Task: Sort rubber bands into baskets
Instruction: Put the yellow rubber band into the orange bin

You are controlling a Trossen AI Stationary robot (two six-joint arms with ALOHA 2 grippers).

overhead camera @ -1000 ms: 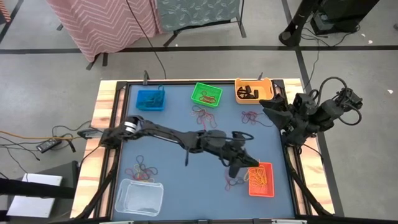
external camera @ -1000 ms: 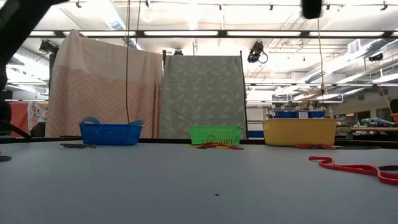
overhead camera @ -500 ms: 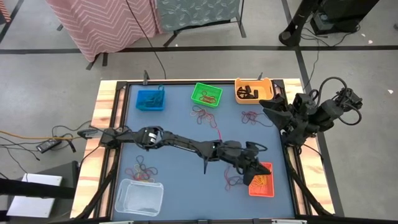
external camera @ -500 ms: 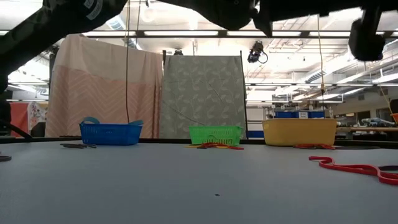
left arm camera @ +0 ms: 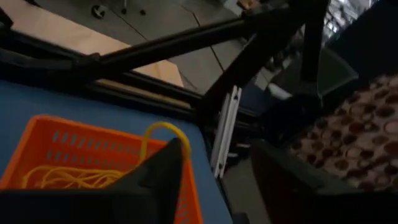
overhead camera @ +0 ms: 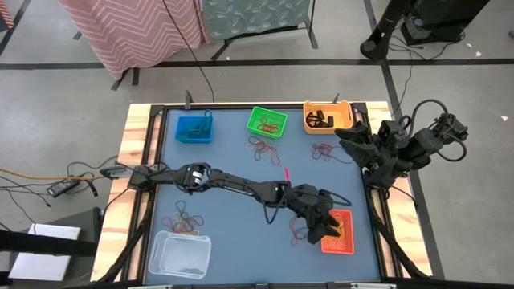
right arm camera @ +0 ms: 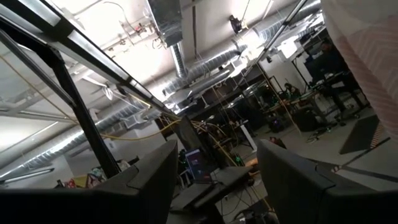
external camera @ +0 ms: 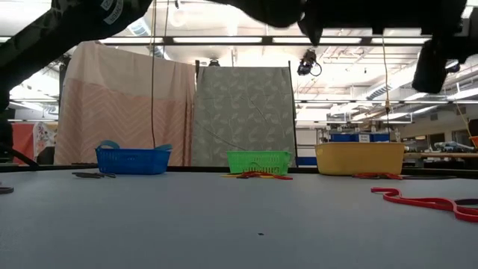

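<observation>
L fingers now parted, yellow band at orange basket.

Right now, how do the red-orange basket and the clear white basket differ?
The red-orange basket sits at the table's near right with the left gripper over it; the clear white basket sits near left with no gripper by it. The red-orange one holds a heap of yellow bands; the clear one shows at most a few faint bands. The red-orange one is a small rectangular mesh basket; the clear one is larger and smooth-sided.
</observation>
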